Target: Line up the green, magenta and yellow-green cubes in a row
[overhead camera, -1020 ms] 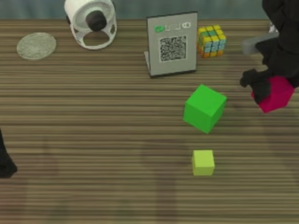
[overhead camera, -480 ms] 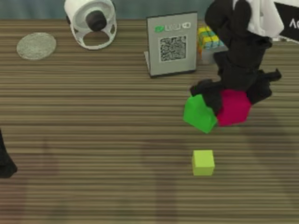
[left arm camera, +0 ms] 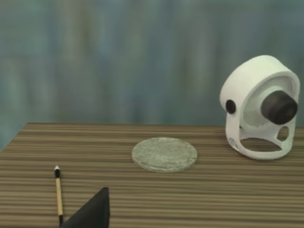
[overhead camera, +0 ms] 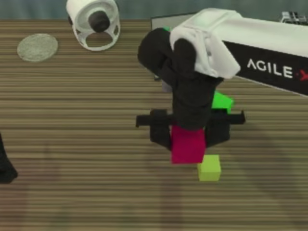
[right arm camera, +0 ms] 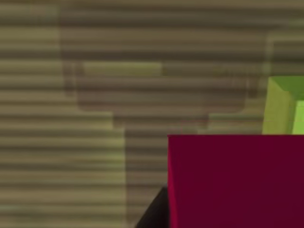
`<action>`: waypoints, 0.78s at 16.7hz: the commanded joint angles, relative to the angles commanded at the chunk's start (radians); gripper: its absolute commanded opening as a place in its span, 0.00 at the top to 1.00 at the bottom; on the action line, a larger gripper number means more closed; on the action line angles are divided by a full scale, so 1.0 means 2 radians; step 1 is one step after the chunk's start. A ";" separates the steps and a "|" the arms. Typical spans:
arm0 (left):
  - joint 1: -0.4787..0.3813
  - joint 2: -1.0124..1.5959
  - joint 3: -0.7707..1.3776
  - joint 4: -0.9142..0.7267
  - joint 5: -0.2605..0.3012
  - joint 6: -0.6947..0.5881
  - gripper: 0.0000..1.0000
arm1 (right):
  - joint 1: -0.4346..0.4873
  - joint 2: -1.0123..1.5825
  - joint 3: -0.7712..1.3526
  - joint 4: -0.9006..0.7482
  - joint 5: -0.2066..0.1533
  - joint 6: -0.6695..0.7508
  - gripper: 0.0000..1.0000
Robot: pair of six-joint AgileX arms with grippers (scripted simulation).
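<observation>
My right gripper [overhead camera: 188, 140] is shut on the magenta cube [overhead camera: 187, 147] near the middle of the table. The cube sits just left of and behind the small yellow-green cube [overhead camera: 209, 168], overlapping its corner in the top view. In the right wrist view the magenta cube [right arm camera: 237, 180] fills the lower part, with the yellow-green cube [right arm camera: 284, 107] beyond it and one dark fingertip [right arm camera: 154, 213] beside it. The big green cube [overhead camera: 222, 101] is mostly hidden behind the right arm; only a sliver shows. My left gripper [overhead camera: 5, 168] is parked at the left edge.
A white roll holder [overhead camera: 94, 21] and a grey round disc [overhead camera: 37, 46] stand at the back left. The QR sign [overhead camera: 161, 23] is largely covered by the arm, and the puzzle cube is hidden. A thin stick [left arm camera: 58, 194] lies near the left gripper.
The right arm has swung left and forward across the table with the magenta cube, from the right edge past the green cube to beside the yellow-green cube. The left arm has not moved.
</observation>
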 joint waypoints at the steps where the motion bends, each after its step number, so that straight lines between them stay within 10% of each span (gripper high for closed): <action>1: 0.000 0.000 0.000 0.000 0.000 0.000 0.00 | 0.009 -0.004 -0.002 0.001 0.001 0.012 1.00; 13: 0.000 0.000 0.000 0.000 0.000 0.000 0.00 | 0.016 0.020 -0.072 0.103 0.001 0.022 1.00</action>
